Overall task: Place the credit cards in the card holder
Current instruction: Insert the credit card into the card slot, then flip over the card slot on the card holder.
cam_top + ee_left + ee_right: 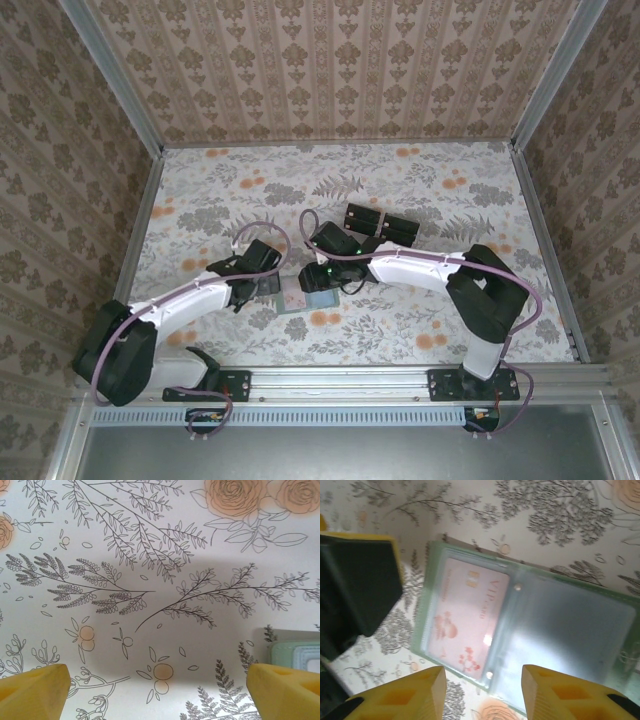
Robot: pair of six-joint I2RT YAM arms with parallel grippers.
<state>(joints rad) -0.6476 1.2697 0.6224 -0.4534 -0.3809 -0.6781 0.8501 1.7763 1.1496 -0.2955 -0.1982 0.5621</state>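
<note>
Hovering, fingers apart, over the open wallet (422,620), right gripper (482,695) may snag the clear sleeve (570,625) and drag out the card (465,615) lodged inside; left gripper (160,695), also apart, beside the wallet, likely isn't pinning it.

Top external view: even, diffuse light is recorded; faint, soft shadows are thrown under both arms onto the tabletop (420,190). Left wrist view: the print is rendered sharp; a broad grey shadow is laid across mid-frame; the left end effector (157,680) is defocused. Right wrist view: general blur is noted; white glare is seen on the card holder (570,615) sleeve.
</note>
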